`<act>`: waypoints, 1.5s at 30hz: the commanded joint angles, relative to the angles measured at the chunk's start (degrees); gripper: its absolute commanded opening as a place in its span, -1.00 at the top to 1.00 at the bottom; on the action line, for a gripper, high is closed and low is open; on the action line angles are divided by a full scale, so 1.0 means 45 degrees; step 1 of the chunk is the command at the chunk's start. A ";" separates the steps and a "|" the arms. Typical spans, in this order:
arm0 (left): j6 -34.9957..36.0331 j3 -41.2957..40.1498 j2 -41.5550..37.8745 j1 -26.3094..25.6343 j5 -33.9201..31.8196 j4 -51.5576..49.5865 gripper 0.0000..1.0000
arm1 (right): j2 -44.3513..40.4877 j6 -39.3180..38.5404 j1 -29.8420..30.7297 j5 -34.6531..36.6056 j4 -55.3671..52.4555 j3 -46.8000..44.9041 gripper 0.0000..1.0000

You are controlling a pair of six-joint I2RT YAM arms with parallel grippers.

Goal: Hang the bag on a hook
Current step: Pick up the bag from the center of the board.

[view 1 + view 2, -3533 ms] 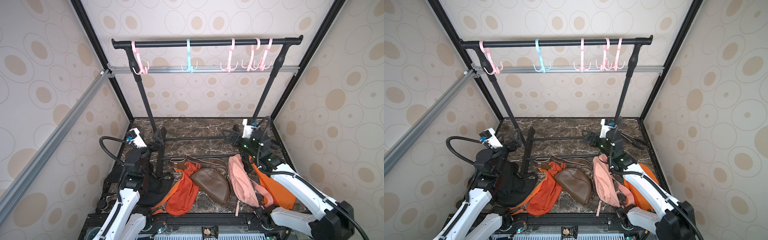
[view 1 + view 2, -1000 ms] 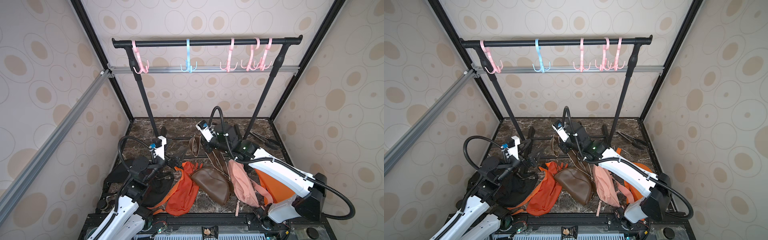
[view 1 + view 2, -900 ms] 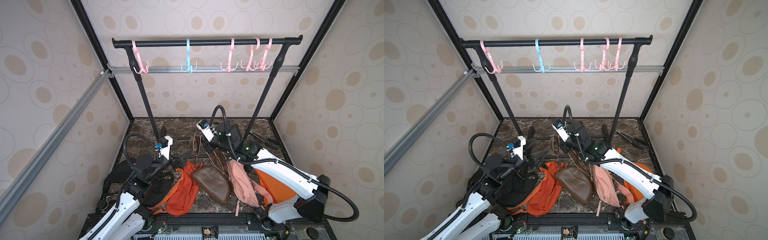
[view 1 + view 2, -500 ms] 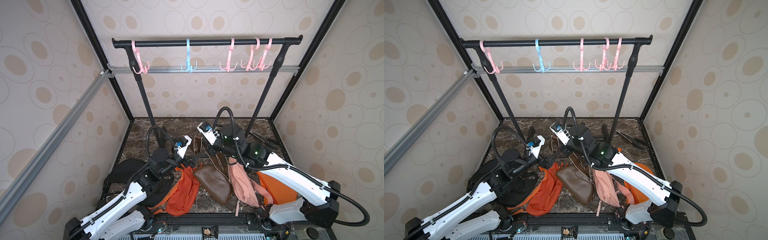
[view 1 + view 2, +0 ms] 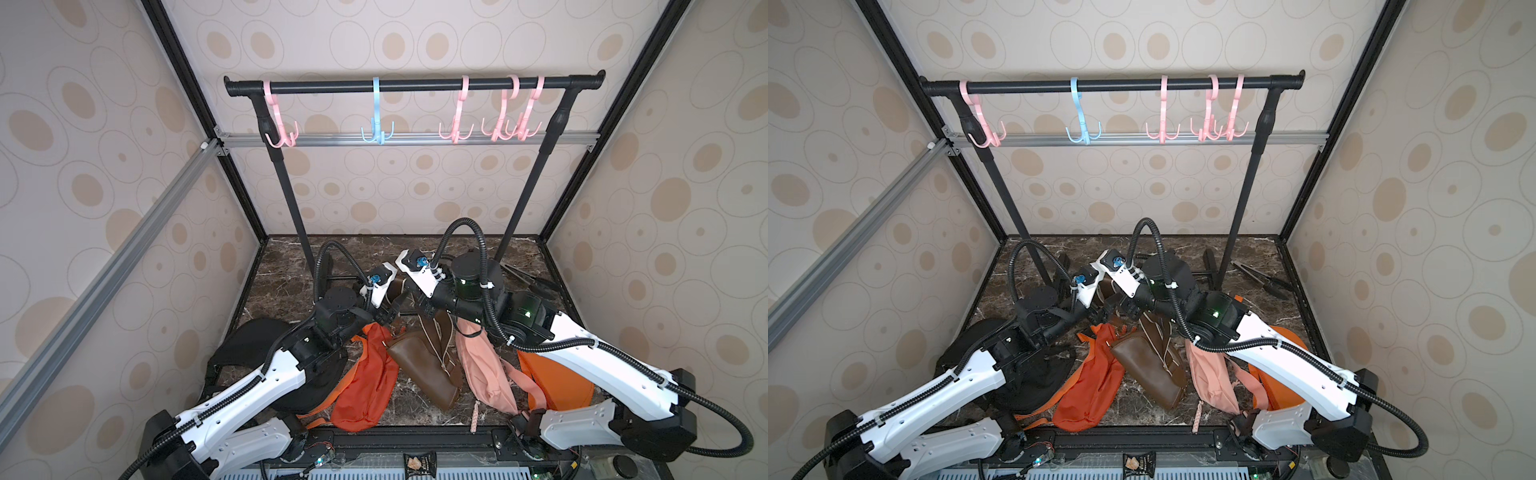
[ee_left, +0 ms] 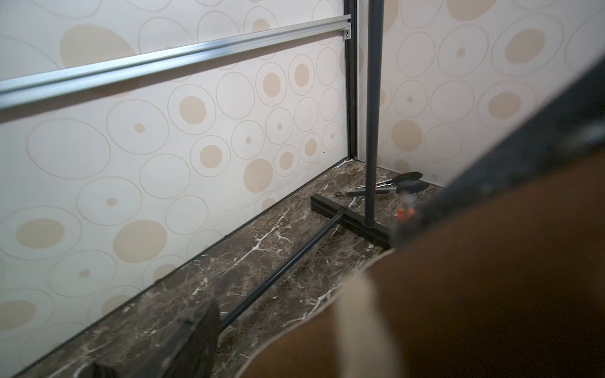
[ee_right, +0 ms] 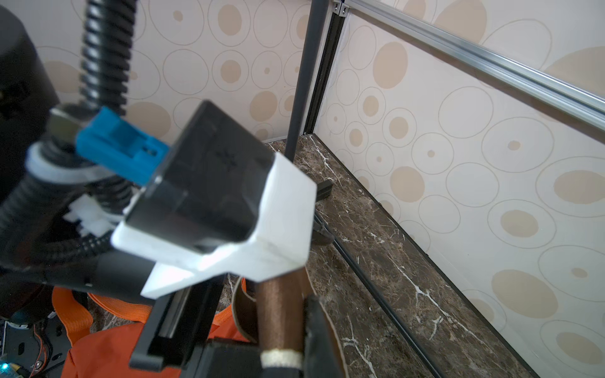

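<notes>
place: robot lab test cell | walls: panels papered with beige circles | frame: silver aluminium rail, black corner post | base: dark brown marble-pattern counter | fixtures: black metal garment rack, pink and blue plastic hooks | machines: two white cabled robot arms

The right gripper pinches a brown strap tight. Close to it is a black and white box with a blue plug. An orange bag lies on the dark marble floor.
</notes>
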 commanded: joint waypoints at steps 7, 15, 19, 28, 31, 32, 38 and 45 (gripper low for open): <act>0.0375 0.0697 -0.0788 -0.0135 -0.0486 -0.0733 -0.20 | -0.0657 -0.0198 0.0154 0.1821 0.0907 -0.0128 1.00; 0.0492 0.1049 -0.0747 -0.0144 -0.0735 -0.0923 0.85 | -0.0557 -0.0063 0.0156 0.0870 0.0713 -0.0206 1.00; 0.0334 0.1939 -0.0622 -0.0173 -0.2080 -0.0792 1.00 | -0.0675 0.0236 0.0157 0.0072 0.0751 -0.0642 0.86; -0.0555 0.5089 0.0499 -0.0190 -0.2720 -0.0989 1.00 | -0.1173 0.1101 0.0124 0.0387 0.1913 -0.2061 -0.40; -0.0675 0.6161 0.1126 -0.0258 -0.2001 -0.1432 1.00 | -0.1162 0.1320 0.0114 0.0398 0.2492 -0.2342 -0.55; -0.0714 0.6477 0.1323 -0.0284 -0.1857 -0.1653 1.00 | -0.1084 0.1361 0.0120 0.0413 0.2625 -0.2369 -0.56; -0.0361 0.8054 0.2196 -0.0692 -0.1791 -0.2726 1.00 | -0.0385 0.1609 0.0111 0.2007 0.4170 -0.2257 -0.57; 0.0067 0.9191 0.2318 -0.0934 -0.2552 -0.3327 1.00 | 0.1103 0.1244 0.0093 0.4023 0.6156 -0.1585 -0.57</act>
